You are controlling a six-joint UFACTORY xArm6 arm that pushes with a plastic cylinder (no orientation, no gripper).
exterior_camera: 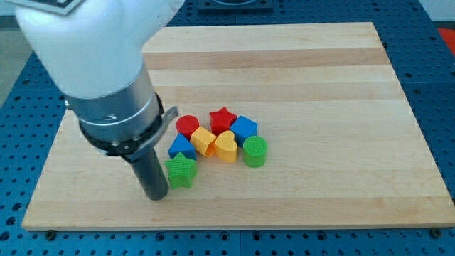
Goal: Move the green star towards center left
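Observation:
The green star point(181, 171) lies on the wooden board point(320, 85), at the lower left of a cluster of blocks. My tip point(157, 196) is at the end of the dark rod, just left of the green star and touching or almost touching its left side. The arm's white and grey body point(106, 85) fills the view's upper left and hides part of the board behind it.
Packed up and right of the star are a blue triangle point(181, 146), a red cylinder point(188, 126), a yellow hexagon point(203, 140), a yellow heart point(226, 146), a red star point(222, 117), a blue block point(244, 128) and a green cylinder point(255, 151).

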